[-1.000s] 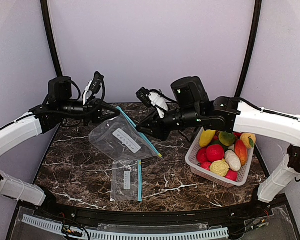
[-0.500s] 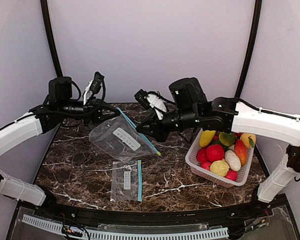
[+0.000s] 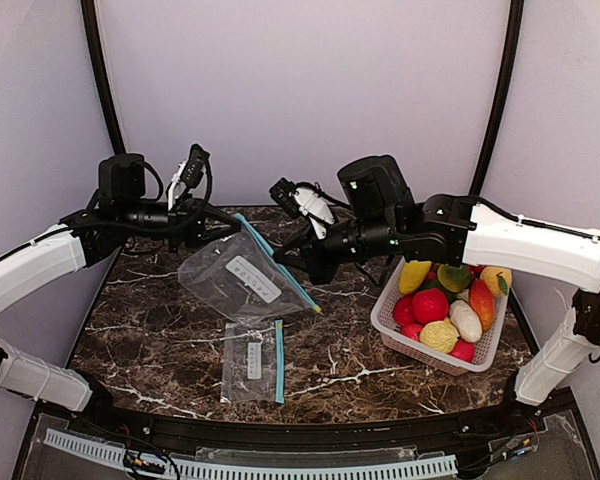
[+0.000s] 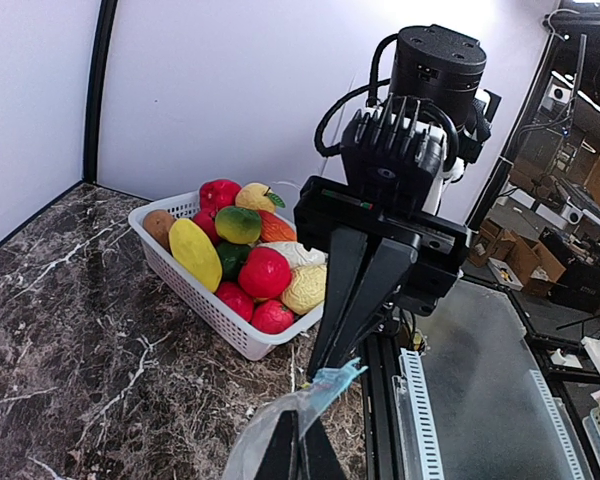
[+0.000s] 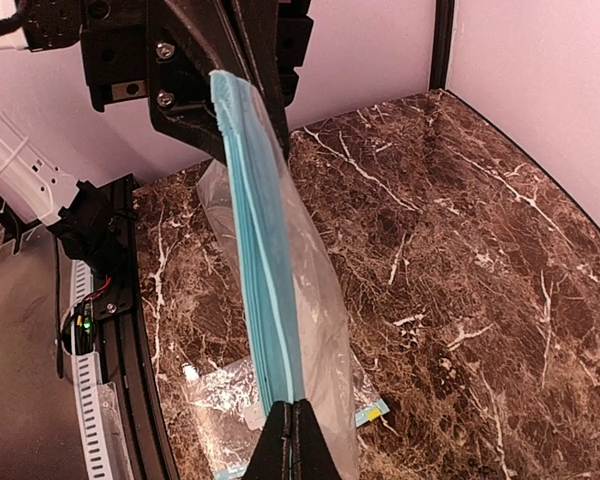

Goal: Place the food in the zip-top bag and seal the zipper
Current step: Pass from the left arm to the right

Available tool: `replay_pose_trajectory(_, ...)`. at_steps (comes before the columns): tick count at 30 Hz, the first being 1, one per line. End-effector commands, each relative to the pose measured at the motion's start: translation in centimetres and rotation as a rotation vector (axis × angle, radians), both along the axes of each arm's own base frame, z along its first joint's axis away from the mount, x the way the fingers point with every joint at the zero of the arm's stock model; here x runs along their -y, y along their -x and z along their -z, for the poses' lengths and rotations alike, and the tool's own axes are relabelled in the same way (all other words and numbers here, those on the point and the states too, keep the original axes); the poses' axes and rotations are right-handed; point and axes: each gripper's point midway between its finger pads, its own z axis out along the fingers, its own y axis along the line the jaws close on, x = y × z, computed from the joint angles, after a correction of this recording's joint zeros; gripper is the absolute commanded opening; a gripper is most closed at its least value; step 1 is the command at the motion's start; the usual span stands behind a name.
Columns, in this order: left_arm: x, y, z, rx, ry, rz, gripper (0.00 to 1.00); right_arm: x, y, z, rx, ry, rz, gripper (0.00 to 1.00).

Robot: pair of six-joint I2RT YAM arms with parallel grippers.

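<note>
food look: the toy fruits and vegetables (image 3: 442,305) were glossy plastic in red, yellow, green, orange and white
food place: they lay heaped in a white slotted basket (image 3: 388,325) on the right side of the dark marbled counter (image 3: 140,330); none was in a bag
bag look: the zip-top bag (image 3: 242,275) was clear, with a light-blue zipper strip and a white label
bag place: it hung above the counter between the two arms, left of the basket, its zipper edge stretched taut from far left to near right and its body sagging below
left claw (image 4: 298,440): its fingers were pressed together on the bag's zipper edge at the far end, with plastic pinched between them
right claw (image 5: 290,435): its fingers were closed tight on the blue strip near its middle
zipper state: sealed or not, I could not tell
second bag (image 3: 250,360): it lay flat on the counter, nearer than the held bag and apart from it, with its blue zipper along the right side
</note>
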Motion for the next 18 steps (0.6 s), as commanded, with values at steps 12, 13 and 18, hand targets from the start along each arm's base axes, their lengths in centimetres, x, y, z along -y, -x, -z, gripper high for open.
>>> replay_pose_trajectory(12, -2.5, -4.7, -0.1, 0.075, -0.098, -0.379, 0.77, 5.9, -7.0, 0.4, -0.045, 0.040, 0.423, 0.00)
replay_pose_trajectory(13, -2.7, -5.1, 0.0, 0.065, -0.102, -0.408, 0.77, 6.6, -7.4, 0.4, -0.045, 0.043, 0.461, 0.00)
replay_pose_trajectory(18, -2.5, -6.1, 0.5, -0.037, -0.083, -0.444, 0.77, 7.3, -7.8, -0.8, -0.048, 0.011, 0.508, 0.00)
